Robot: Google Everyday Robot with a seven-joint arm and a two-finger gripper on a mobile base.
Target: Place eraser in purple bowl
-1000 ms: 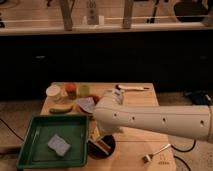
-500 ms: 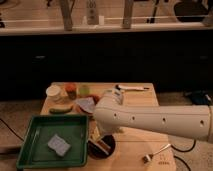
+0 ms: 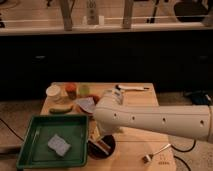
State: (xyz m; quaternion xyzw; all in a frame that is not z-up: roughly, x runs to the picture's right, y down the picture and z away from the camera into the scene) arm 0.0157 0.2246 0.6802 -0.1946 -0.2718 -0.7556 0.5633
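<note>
Eraser (image 3: 104, 145), a small block with a pale top over a reddish stripe and dark base, sits inside the purple bowl (image 3: 111, 150), toward the bowl's left side. It lies directly below the gripper (image 3: 101, 135), which comes down under the bulky white arm (image 3: 155, 120); the arm's rounded elbow covers most of the tool, so whether the tool touches the eraser or merely hangs above it cannot be told, and its grip cannot be told either. The dark glossy bowl rests on the wooden table (image 3: 135, 100) near its front edge, its rim showing to the right of and below the gripper.

Left of the gripper, just beside the bowl, lies a green rectangular tray (image 3: 37, 127) holding a grey-blue sponge pad (image 3: 59, 145). Behind the gripper, farther back on the table, a pale lavender thing with a red edge (image 3: 86, 104) peeks out from beside the arm, with a green elongated item (image 3: 60, 109) to its left. Beyond those stand a white cup (image 3: 53, 90), an orange container (image 3: 71, 88) and a green one (image 3: 83, 89). To the gripper's right, near the front corner, lies a small metal-looking utensil (image 3: 156, 153). At the far back right rests a long white tool with a dark tip (image 3: 131, 88).
</note>
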